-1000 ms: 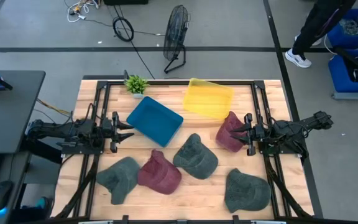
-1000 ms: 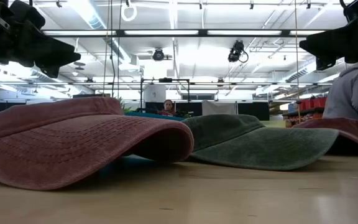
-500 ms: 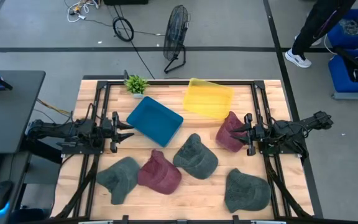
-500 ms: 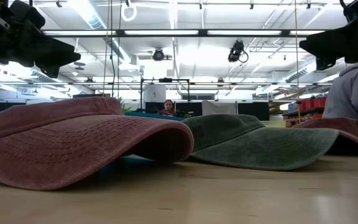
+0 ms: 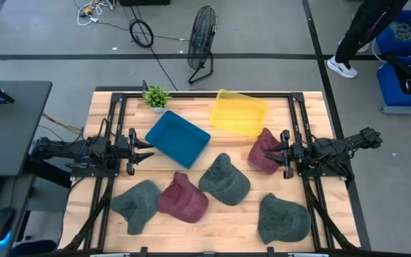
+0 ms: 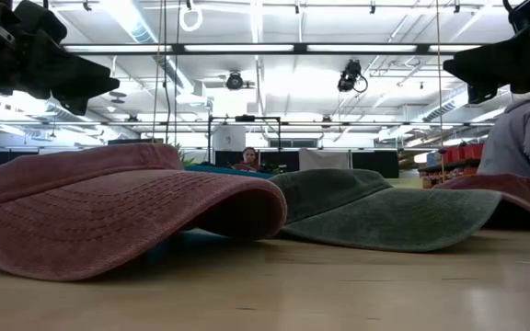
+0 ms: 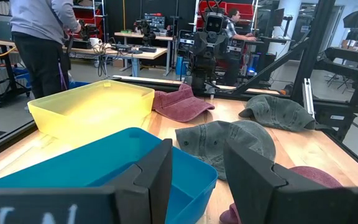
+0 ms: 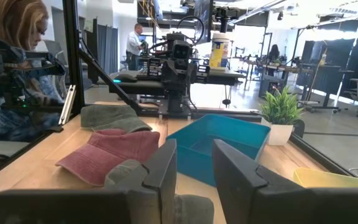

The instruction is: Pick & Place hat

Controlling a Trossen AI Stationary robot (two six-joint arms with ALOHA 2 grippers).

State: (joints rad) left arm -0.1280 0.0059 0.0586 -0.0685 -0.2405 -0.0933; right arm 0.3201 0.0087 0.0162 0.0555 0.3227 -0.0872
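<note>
Here, at the left edge of the table (image 5: 212, 218), my left gripper (image 5: 145, 151) hovers with its fingers spread, pointing at the blue bin (image 5: 178, 138) beside it. Below it in the frame lies a grey-green hat (image 5: 137, 204), touching a maroon hat (image 5: 182, 198). Right of those, near the centre, sits another grey-green hat (image 5: 225, 178). Above it, toward the upper middle, the yellow bin (image 5: 240, 112) rests tilted. A second maroon hat (image 5: 263, 151) lies just under that bin's right corner, and my right gripper (image 5: 275, 150), fingers parted, hovers at its edge. A last grey-green hat (image 5: 284, 218) sits lower right.
</note>
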